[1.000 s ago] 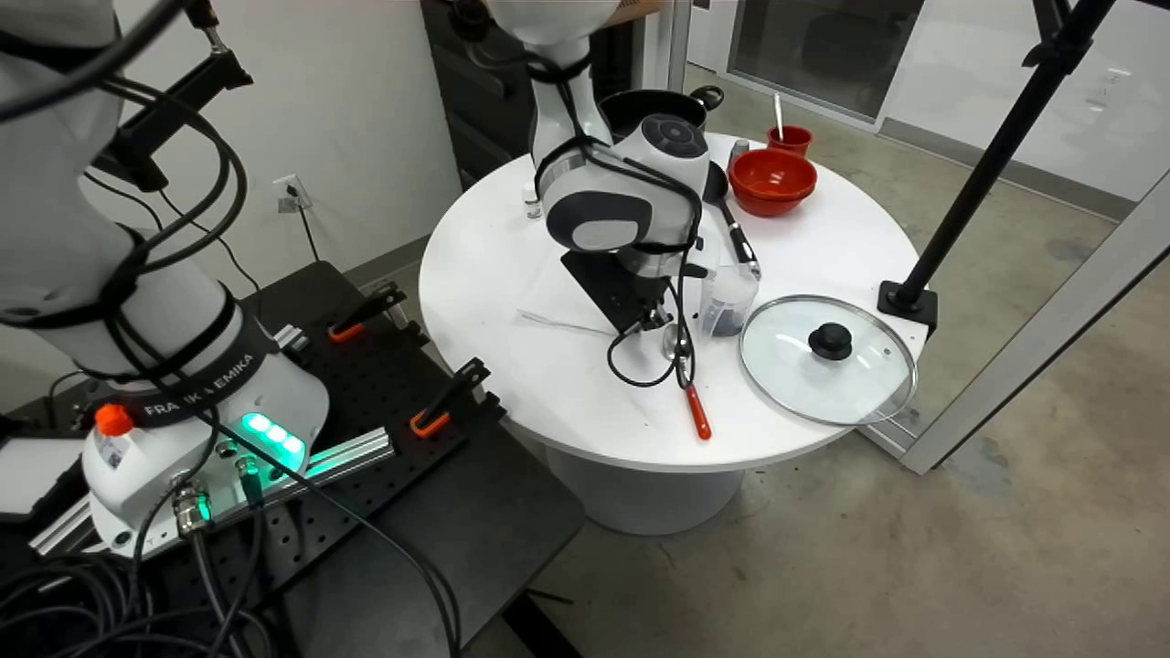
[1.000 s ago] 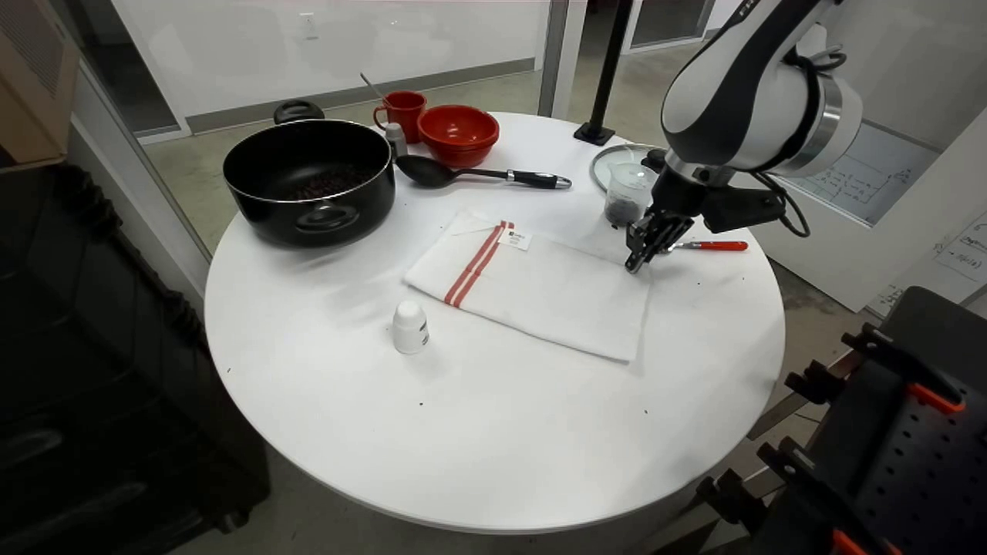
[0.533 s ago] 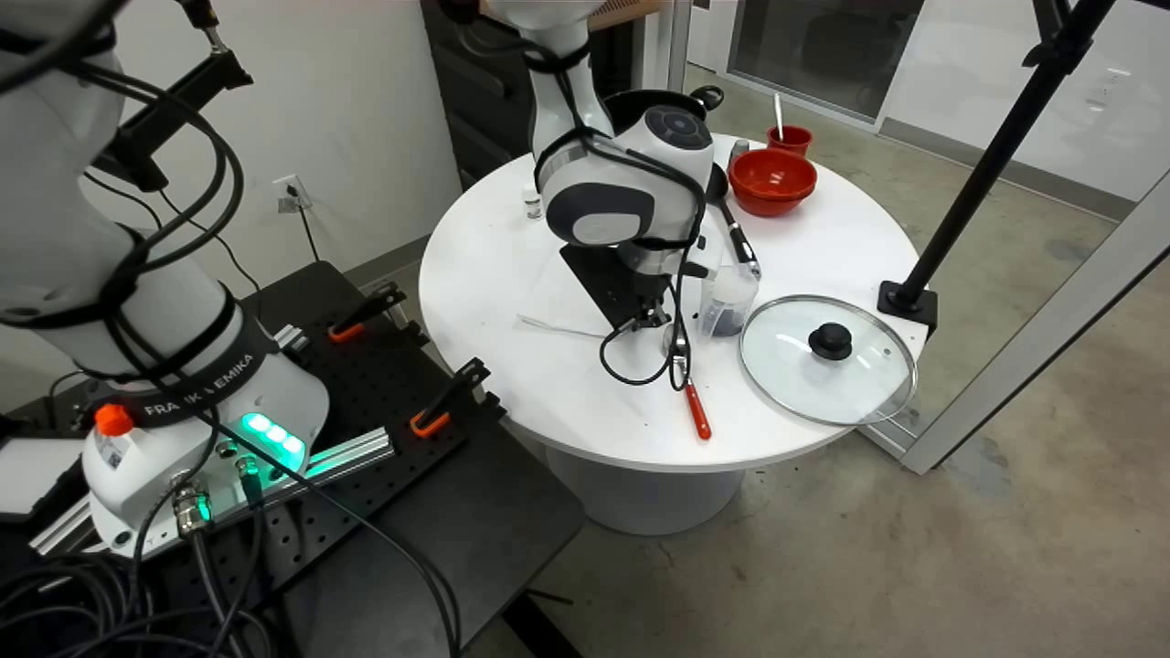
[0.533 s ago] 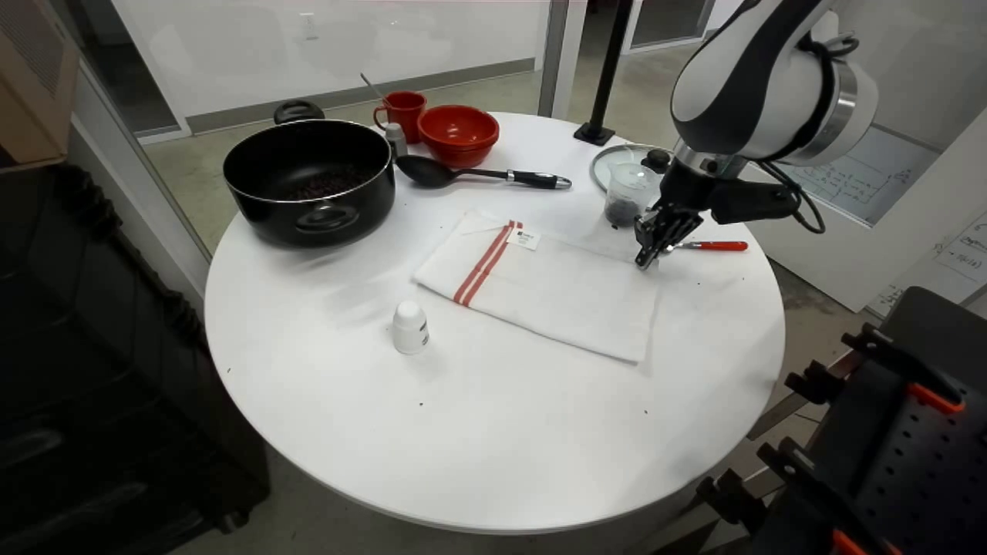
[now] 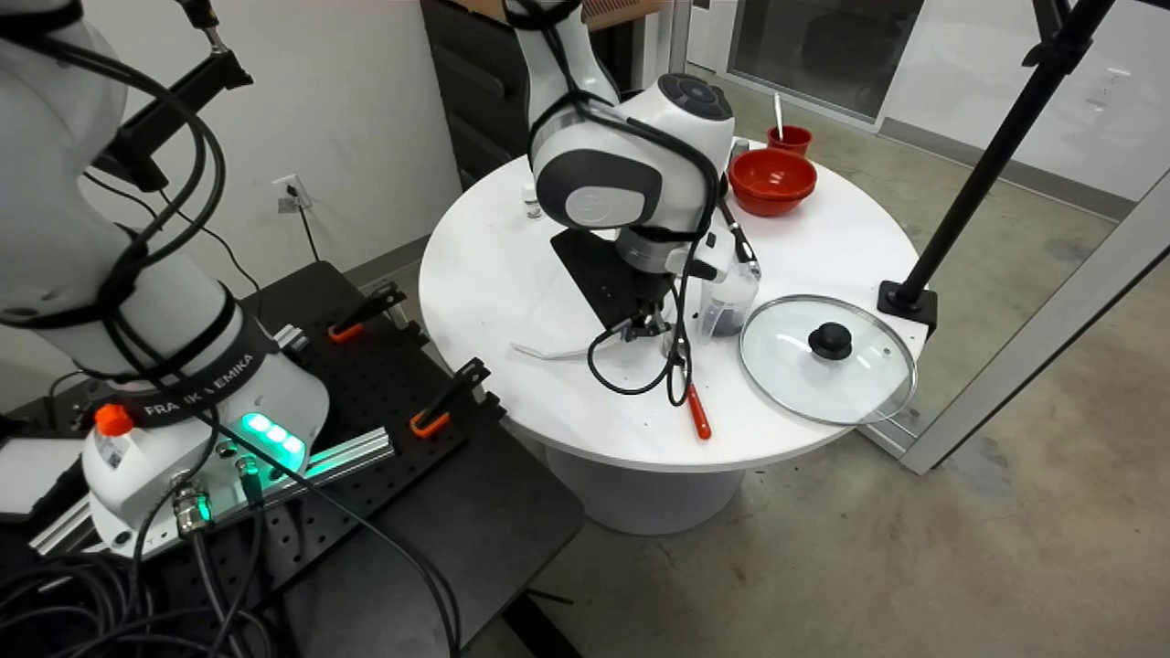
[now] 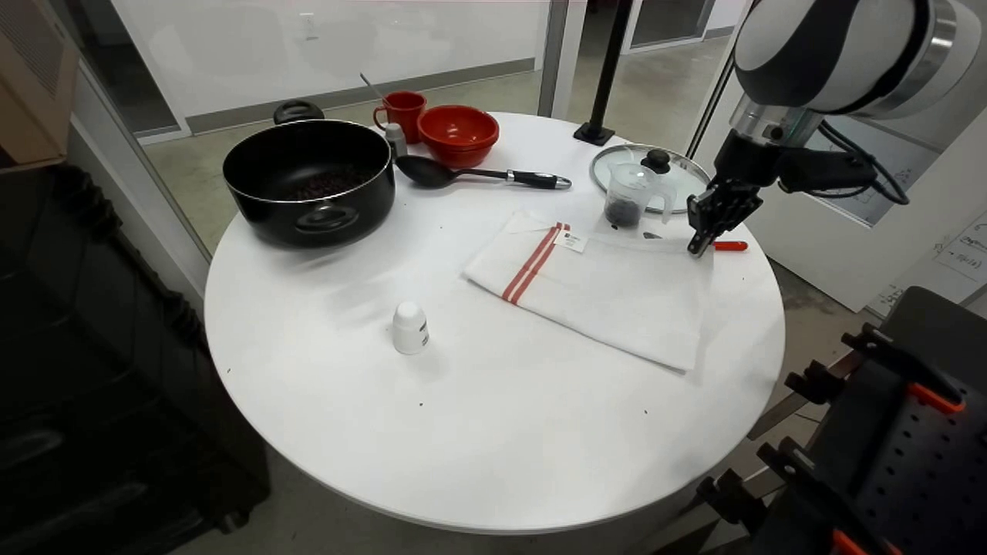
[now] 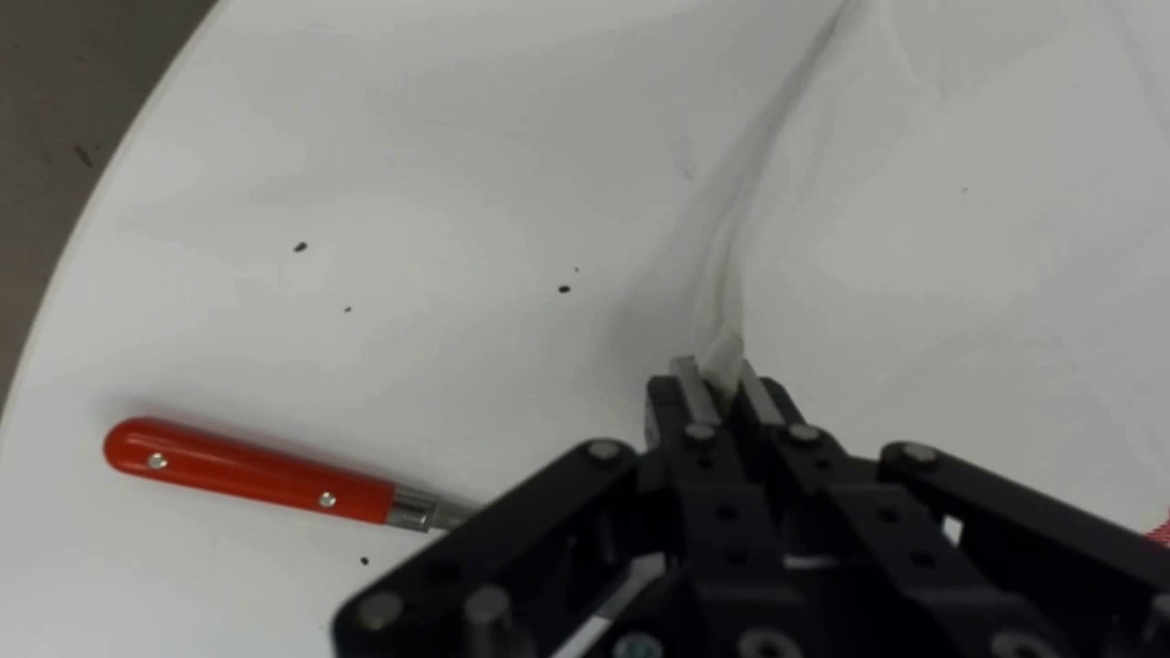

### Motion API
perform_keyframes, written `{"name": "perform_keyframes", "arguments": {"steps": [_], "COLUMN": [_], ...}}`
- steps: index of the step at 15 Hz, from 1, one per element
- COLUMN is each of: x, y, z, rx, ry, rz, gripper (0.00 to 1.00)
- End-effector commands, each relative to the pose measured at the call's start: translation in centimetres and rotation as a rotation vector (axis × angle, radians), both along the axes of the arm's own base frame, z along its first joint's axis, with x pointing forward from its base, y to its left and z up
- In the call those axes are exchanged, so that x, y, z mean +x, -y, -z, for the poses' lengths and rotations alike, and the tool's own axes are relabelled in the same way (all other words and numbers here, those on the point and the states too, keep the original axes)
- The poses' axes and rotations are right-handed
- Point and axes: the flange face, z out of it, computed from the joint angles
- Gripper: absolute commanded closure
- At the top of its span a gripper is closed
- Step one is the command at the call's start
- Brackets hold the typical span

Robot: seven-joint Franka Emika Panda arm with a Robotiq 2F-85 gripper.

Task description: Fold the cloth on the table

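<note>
The cloth point(image 6: 617, 289) lies as a white oblong on the round white table point(image 6: 478, 439), with a red double stripe and a small label toward its left end in an exterior view. Its raised near edge point(image 5: 562, 353) shows faintly in an exterior view. My gripper point(image 6: 700, 248) is at the cloth's far right corner, low over the table. In the wrist view my gripper point(image 7: 720, 373) is shut on a pinched fold of the cloth point(image 7: 932, 238), which shows between the fingertips. The fold runs up from the fingers as a slightly raised ridge. In an exterior view the gripper point(image 5: 651, 331) partly hides the cloth.
A red-handled utensil point(image 7: 265, 475) lies beside the gripper. A clear cup point(image 6: 628, 189) and a glass lid point(image 6: 682, 181) stand close behind the cloth. A black spoon point(image 6: 540, 179), black pot point(image 6: 258, 208), red bowls point(image 6: 459, 135) and white shaker point(image 6: 410, 327) are farther off.
My gripper has moved to the right in an exterior view and drawn the whole cloth along. The stripe and left end have slid right, away from the pot. The gripper stays shut on the corner.
</note>
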Motion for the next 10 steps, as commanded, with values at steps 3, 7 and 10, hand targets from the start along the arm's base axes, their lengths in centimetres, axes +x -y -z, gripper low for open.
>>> {"name": "perform_keyframes", "arguments": {"steps": [3,7,10], "x": [1.9,6.1,8.1], "y": [-3.9,-8.5,-10.7], "z": [-5.4,-11.1,-14.4], "rx": [-0.003,0.035,0.067], "ry": [0.098,0.245,0.318], "rz": [-0.05,-0.02,0.013], "gripper": [0.98,0.98,0.98]}}
